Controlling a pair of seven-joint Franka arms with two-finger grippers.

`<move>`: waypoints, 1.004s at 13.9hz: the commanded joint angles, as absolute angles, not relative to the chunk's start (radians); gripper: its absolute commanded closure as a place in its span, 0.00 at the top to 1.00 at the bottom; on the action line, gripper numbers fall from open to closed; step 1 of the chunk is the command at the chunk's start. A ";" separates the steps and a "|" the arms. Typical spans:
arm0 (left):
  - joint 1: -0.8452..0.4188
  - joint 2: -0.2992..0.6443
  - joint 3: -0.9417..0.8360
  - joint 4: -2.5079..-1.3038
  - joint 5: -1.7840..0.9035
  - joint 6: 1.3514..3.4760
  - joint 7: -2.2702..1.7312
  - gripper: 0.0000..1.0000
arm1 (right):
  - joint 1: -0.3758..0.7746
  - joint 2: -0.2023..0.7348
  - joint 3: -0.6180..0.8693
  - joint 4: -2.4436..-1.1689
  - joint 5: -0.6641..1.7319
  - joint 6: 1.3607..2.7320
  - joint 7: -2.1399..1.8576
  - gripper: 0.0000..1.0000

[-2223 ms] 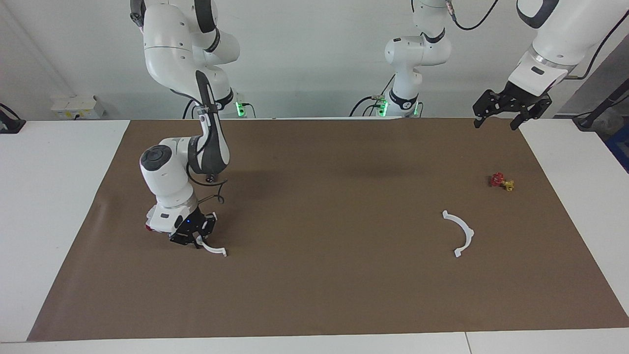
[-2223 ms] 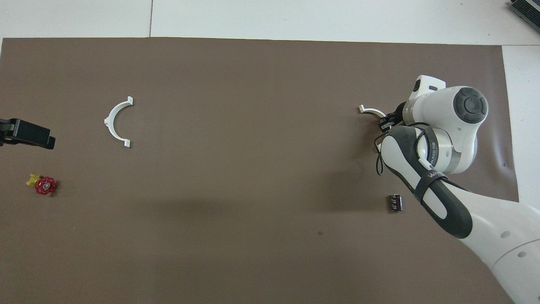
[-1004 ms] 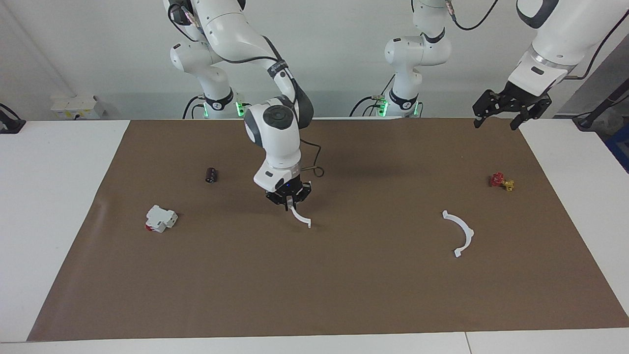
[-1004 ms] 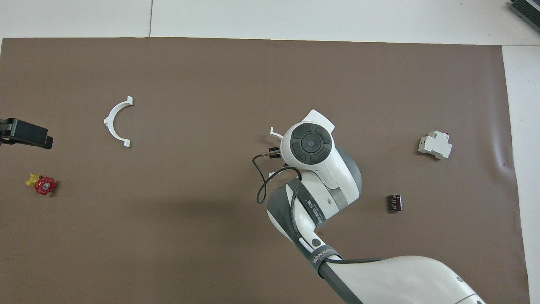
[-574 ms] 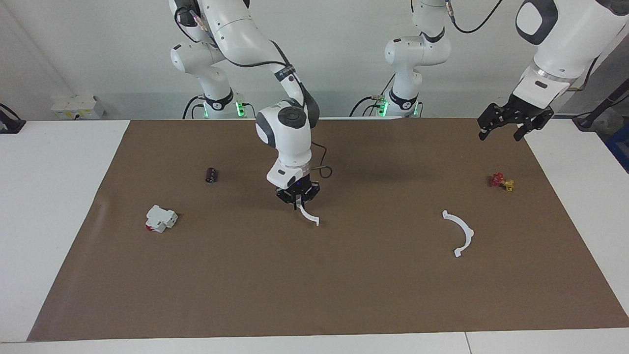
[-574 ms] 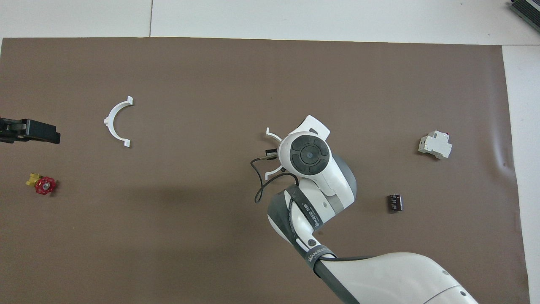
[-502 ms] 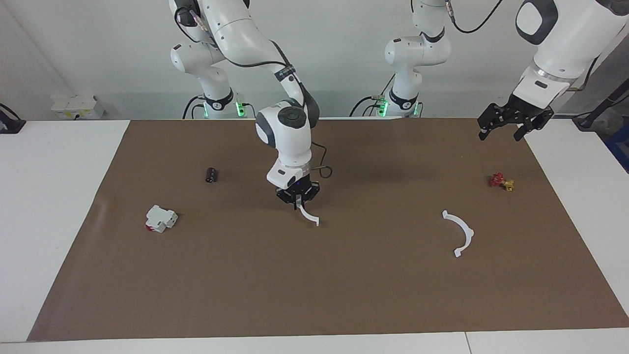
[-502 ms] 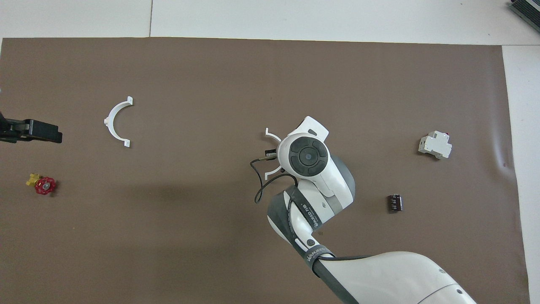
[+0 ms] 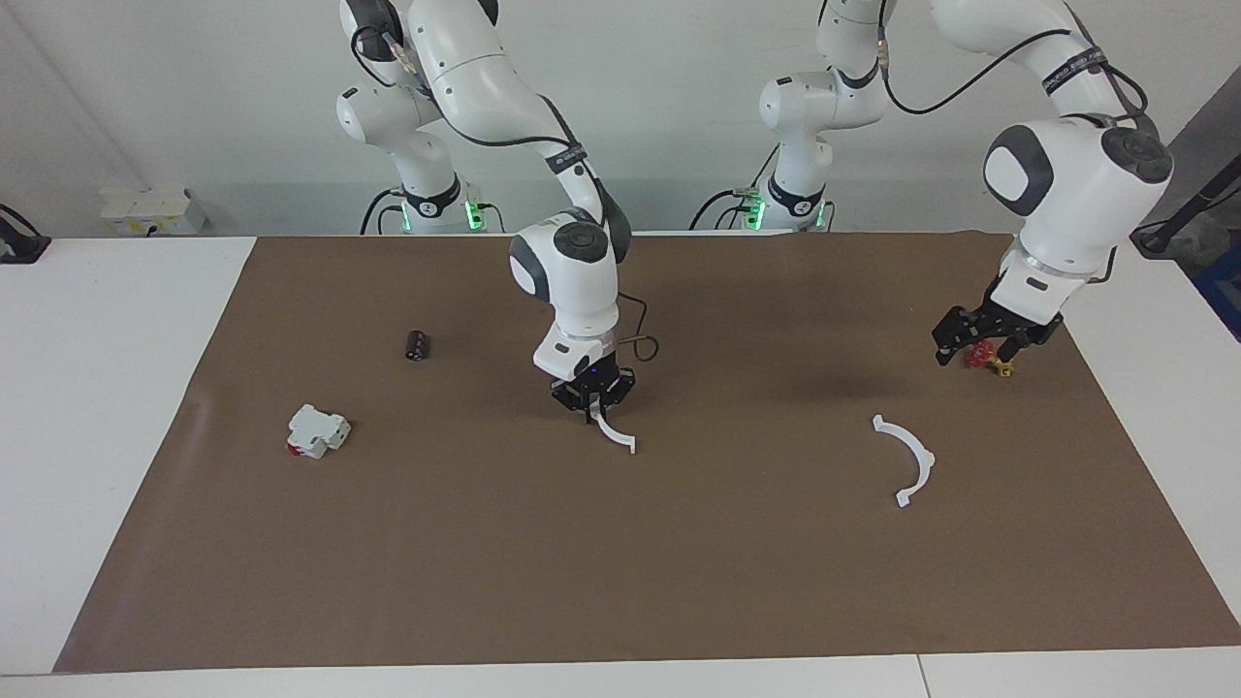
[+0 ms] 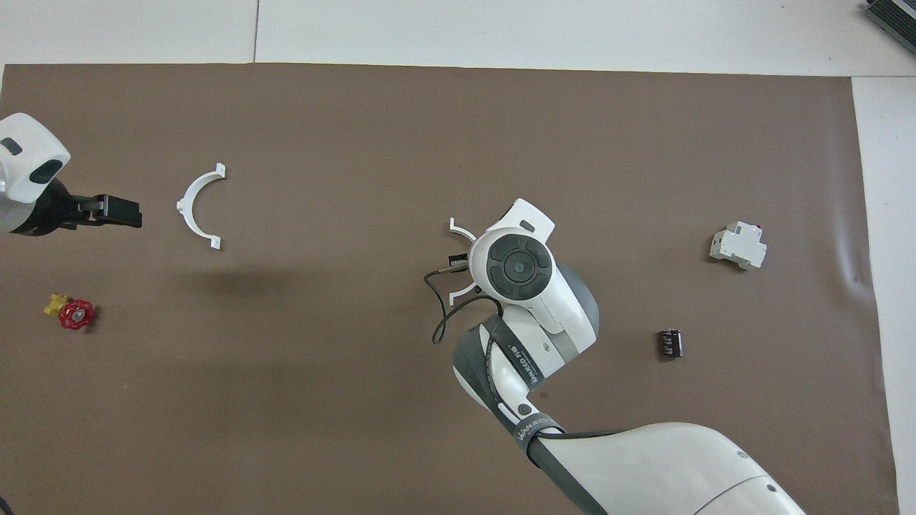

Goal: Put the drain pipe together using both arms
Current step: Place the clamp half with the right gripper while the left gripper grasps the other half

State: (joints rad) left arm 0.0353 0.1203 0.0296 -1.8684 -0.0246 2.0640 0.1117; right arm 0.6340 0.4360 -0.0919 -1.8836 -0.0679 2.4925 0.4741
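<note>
Drain pipe half [image 9: 615,434] is pinched in your right gripper [image 9: 592,399] – a thin grip could slip; your left gripper [image 9: 979,339] hangs spread above the table.

Right arm [image 10: 526,372] strap: lettering, roughly "WANJEED", partly legible.

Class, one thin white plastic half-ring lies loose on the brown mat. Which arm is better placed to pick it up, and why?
The left gripper: it is open and free, near the loose half-ring. The right gripper is shut on the other half-ring mid-mat.
</note>
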 commanded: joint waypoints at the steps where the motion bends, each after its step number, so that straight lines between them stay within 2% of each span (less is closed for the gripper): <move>1: 0.048 0.182 0.021 -1.881 -0.020 2.164 0.112 0.99 | 0.635 0.436 -0.094 -1.891 -0.109 2.516 0.485 0.00; 5: 0.040 0.294 0.021 -1.873 -0.021 2.308 0.112 0.98 | 0.635 0.436 -0.094 -1.891 -0.123 2.514 0.472 0.00; 7: 0.037 0.342 0.020 -1.856 -0.025 2.347 0.109 0.95 | 0.634 0.436 -0.094 -1.891 -0.123 2.514 0.474 0.22; 8: 0.034 0.363 0.020 -1.853 -0.029 2.376 0.109 0.95 | 0.635 0.436 -0.094 -1.891 -0.123 2.514 0.476 0.41; 9: 0.035 0.377 0.020 -1.852 -0.038 2.396 0.109 0.95 | 0.635 0.436 -0.094 -1.890 -0.123 2.514 0.483 0.75; 10: 0.035 0.388 0.020 -1.852 -0.044 2.419 0.109 0.95 | 0.635 0.436 -0.094 -1.887 -0.123 2.513 0.486 1.00; 14: 0.034 0.416 0.020 -1.862 -0.048 2.476 0.106 0.91 | 0.629 0.393 -0.094 -1.878 -0.104 2.487 0.488 1.00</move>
